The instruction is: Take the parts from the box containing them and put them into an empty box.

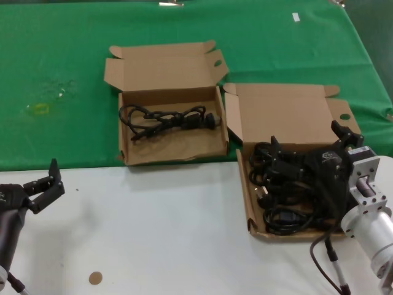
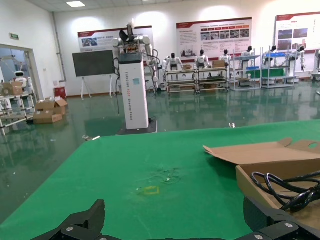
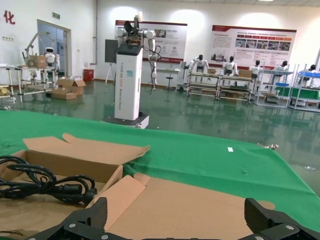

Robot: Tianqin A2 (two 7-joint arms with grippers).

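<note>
Since the right end effector (image 1: pixel 307 161) hangs low over the box on the robot's right side, with its dark fingers spread apart and nothing seen between them, the coming move depends mostly on what lies directly under it. Under and just in front of it is a tangled pile of black cables (image 1: pixel 279 196), the parts, which fills the tray of this source box (image 1: pixel 249 203); the open lid stands behind the tray, toward the far side of the bench (image 1: pixel 184 227), and its side flap has 1 small round hole. The pile has no clear long axis, so I judge that tilting the gripper down toward the nearest bundle is more sensible than any rolling of the wrist. From there the receiving box (image 1: pixel 126 153) lies to the robot's left and a little farther away, on the green cloth (image 1: pixel 67 74), near the source box, though I cannot tell whether their corners touch. It already holds 1 cable (image 1: pixel 169 118), whose long axis runs left to right across the tray. The left end effector (image 1: pixel 42 189) waits with its fingers apart over the white part of the bench at the near left, well apart from both boxes, so the right arm is clearly the nearer one to the parts.
</note>
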